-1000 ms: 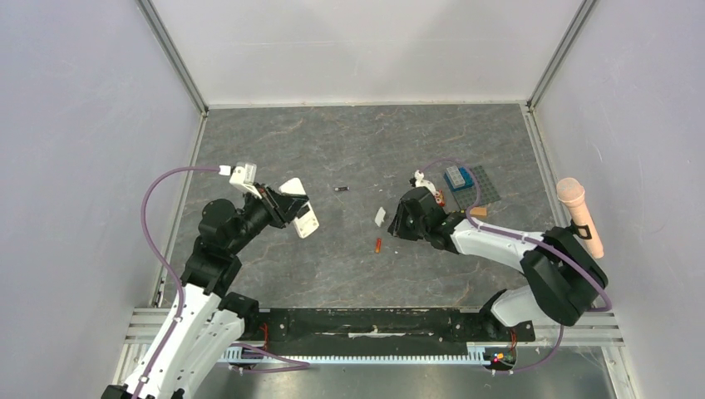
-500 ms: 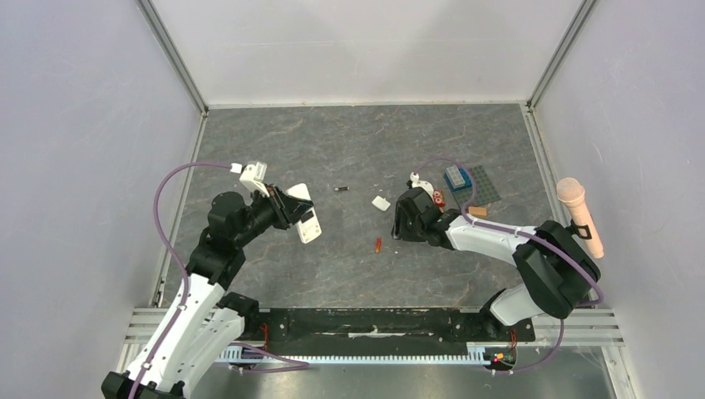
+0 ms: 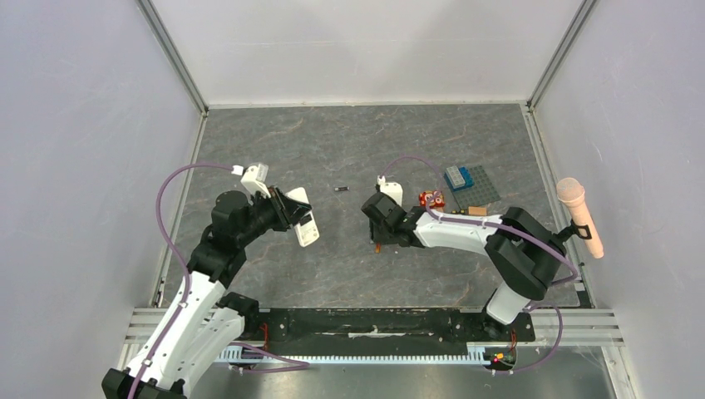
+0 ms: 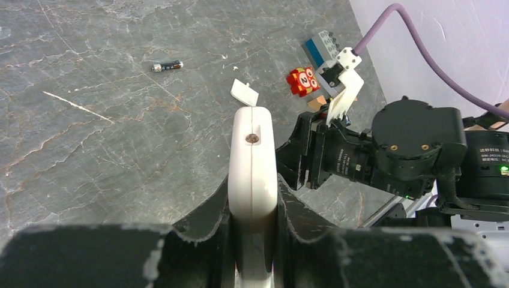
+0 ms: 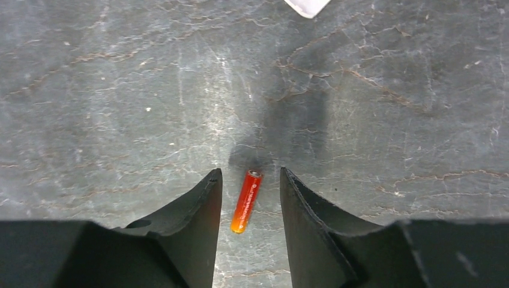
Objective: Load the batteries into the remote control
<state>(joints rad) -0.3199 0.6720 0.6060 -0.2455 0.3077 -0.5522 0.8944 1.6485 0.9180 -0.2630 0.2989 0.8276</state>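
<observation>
now the open right claw (image 5: 248, 180) straddled the orange battery (image 5: 246, 201), lower centre, needing to close; left claw (image 4: 253, 207) gripped the remote (image 4: 252, 150).

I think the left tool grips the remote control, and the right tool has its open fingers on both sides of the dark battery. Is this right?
Not quite: the right wrist view shows the right tool with its open fingers on both sides of the orange-red battery, not the dark battery. The left tool does grip the remote control.

Grey marbled tabletop (image 3: 349, 141) enclosed by plain pale walls (image 3: 83, 166) with metal corner posts (image 3: 172, 54), evenly lit
</observation>
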